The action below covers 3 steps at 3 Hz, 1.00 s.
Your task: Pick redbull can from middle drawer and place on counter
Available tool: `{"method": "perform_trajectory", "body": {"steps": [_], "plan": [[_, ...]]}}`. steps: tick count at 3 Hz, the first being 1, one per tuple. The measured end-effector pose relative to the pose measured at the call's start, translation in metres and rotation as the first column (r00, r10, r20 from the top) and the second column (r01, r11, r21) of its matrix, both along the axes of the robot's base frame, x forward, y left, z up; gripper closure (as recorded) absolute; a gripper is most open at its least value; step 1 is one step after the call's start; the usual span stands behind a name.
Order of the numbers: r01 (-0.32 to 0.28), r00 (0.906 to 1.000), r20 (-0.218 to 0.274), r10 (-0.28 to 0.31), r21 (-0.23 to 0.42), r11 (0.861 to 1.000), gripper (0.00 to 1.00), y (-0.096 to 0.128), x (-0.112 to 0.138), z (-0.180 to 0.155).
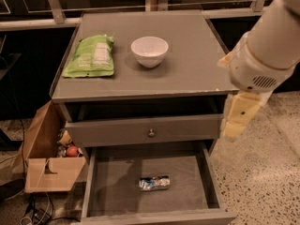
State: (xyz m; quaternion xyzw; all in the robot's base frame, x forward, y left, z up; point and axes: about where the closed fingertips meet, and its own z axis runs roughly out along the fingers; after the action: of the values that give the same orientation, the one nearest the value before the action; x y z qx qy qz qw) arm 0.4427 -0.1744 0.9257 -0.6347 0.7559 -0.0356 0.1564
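The redbull can lies on its side on the floor of the open middle drawer, near the drawer's centre front. The counter is the grey top of the cabinet above. My gripper hangs off the white arm at the right, beside the cabinet's right front corner. It is level with the upper drawer front, above and to the right of the can, and holds nothing that I can see.
A white bowl and a green snack bag sit on the counter. The upper drawer front with a round knob juts out slightly. An open cardboard box with small items and cables stands on the floor at the left.
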Motion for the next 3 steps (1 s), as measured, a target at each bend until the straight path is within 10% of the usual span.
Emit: {"method": "perform_trajectory", "body": {"steps": [3], "plan": [[-0.044, 0.997, -0.062, 0.047, 0.056, 0.997, 0.0, 0.032, -0.009, -0.05]]}}
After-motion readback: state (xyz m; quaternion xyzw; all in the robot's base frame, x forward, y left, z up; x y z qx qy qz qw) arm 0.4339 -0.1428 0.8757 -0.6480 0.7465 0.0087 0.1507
